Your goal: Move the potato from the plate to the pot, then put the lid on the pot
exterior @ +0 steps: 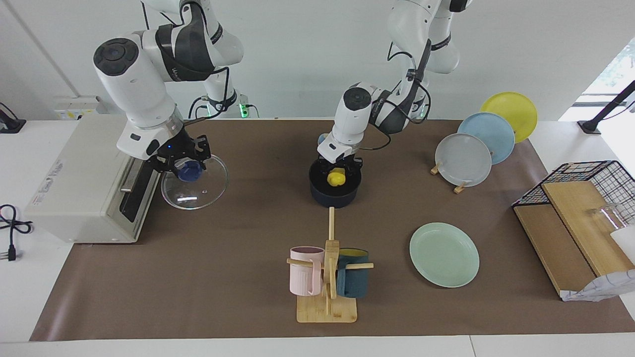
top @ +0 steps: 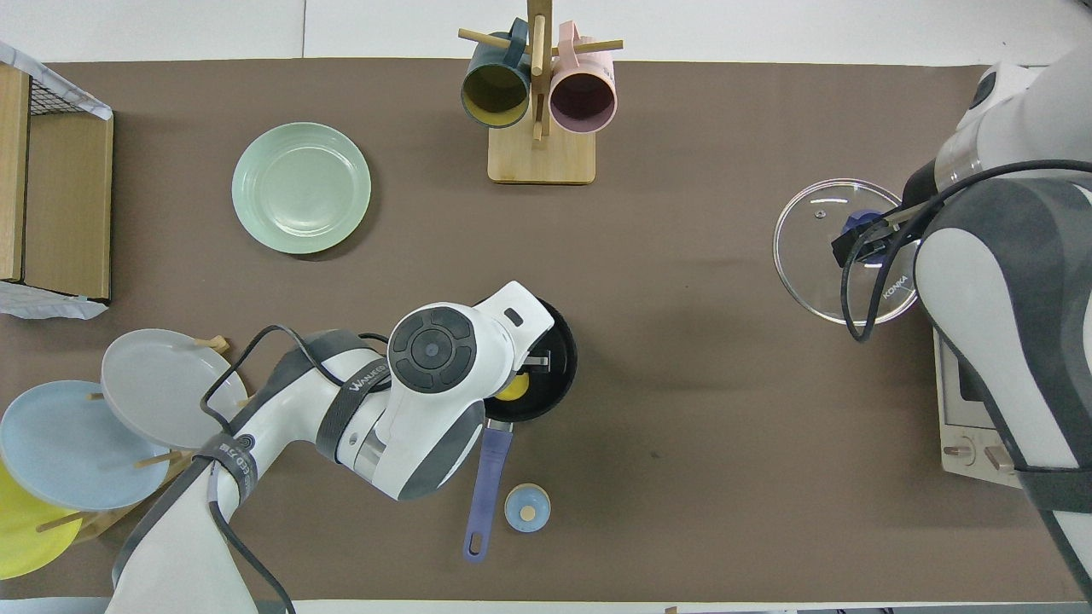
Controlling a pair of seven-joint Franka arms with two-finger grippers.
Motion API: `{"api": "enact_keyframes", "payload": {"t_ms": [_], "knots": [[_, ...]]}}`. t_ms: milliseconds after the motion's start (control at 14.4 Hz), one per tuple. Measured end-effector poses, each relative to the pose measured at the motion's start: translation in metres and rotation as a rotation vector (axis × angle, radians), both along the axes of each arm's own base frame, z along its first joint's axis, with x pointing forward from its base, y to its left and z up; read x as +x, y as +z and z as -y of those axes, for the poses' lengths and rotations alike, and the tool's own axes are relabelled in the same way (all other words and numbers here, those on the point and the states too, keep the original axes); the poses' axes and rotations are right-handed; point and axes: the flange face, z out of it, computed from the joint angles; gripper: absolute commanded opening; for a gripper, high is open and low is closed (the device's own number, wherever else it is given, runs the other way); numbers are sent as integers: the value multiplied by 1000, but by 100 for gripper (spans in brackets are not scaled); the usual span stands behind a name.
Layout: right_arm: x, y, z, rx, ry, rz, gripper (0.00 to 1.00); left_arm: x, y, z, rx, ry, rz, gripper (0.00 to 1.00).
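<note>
Holding the potato (exterior: 336, 177) in the left tool (exterior: 339, 171), clenched on it, I had it low over the mouth of the pot (exterior: 333, 194), which sat near the middle of the surface, toward the robots' edge, its handle (top: 485, 482) pointing at that edge. The plate (exterior: 444, 254) lay bare toward the left arm's end, nearer the edge away from the robots. My right tool (exterior: 182, 163) gripped the blue knob of the lid (exterior: 194, 181), which looked lifted and tilted at the right arm's end, beside the oven (exterior: 82, 186). I judged the coming move turned on this: the pot lay straight along the surface from the lid, toward the left arm's end, with the left arm above it.
</note>
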Motion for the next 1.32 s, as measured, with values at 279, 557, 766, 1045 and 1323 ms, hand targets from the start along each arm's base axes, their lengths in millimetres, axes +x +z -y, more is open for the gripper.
{"api": "enact_keyframes", "payload": {"t_ms": [279,557,766,1045,1323], "knots": [[0,1,-8,1,13,11,0,-3,-19,8,-1,-10,-1,0],[0,5,-21,2,22,19,0,-4,-19,9,-1,-14,2,100],[0,11,-25,3,19,26,0,4,-16,4,2,-3,7,100],[-2,18,-38,2,8,29,0,54,72,-22,16,71,-17,100],[-5,18,-64,1,-28,34,0,95,182,-76,-5,170,8,100]]}}
